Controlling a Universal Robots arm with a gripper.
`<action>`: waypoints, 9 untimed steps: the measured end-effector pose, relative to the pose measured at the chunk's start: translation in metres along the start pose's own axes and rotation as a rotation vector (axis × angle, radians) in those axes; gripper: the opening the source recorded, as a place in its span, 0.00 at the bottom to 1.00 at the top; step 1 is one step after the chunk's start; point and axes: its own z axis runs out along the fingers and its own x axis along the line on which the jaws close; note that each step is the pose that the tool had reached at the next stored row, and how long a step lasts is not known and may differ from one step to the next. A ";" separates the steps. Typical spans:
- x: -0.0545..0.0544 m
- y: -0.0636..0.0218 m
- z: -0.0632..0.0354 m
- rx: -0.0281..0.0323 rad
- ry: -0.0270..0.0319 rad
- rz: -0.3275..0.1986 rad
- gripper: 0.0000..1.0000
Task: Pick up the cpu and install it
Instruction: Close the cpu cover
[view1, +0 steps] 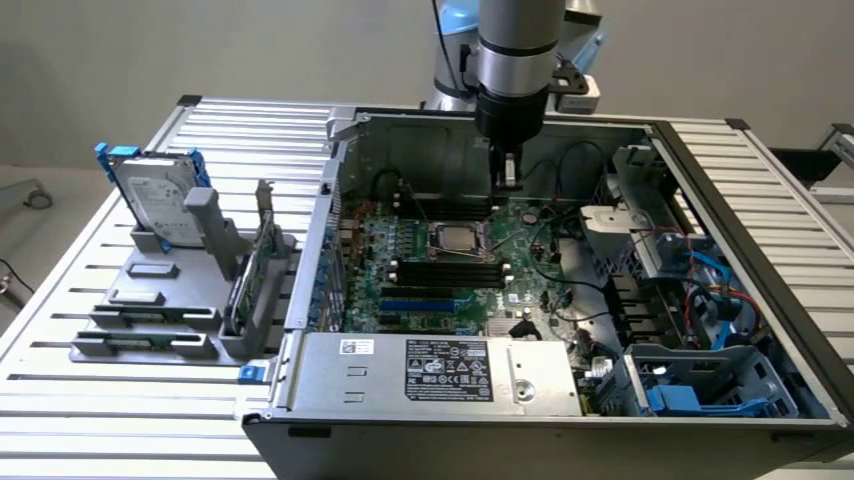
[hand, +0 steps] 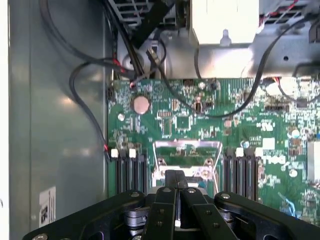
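In the exterior view the cpu (view1: 454, 240) shows as a small silvery-grey square lying flat inside the dark metal socket frame (view1: 455, 254) on the green board (view1: 534, 270) of the open computer case. My gripper (view1: 509, 181) hangs above the board, a little behind the socket and toward the exterior view's right. It is shut with nothing between its fingers. In the wrist view the black fingertips (hand: 170, 181) are pressed together over the near side of the socket frame (hand: 188, 146), and they hide the socket's middle.
The case walls (view1: 340, 190) ring the board, with the power supply (view1: 441, 370) at the front and black cables (hand: 85, 75) at the back. At the exterior view's left, a grey rack (view1: 147, 320) holds a silver hard drive (view1: 154, 195) with blue brackets.
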 end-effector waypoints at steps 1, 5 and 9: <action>0.000 0.0036 0.0000 0.0000 0.0001 0.000 0.11; 0.000 0.0170 -0.0005 0.0001 0.0002 -0.001 0.11; 0.000 0.0283 -0.0004 -0.0008 0.0006 -0.003 0.11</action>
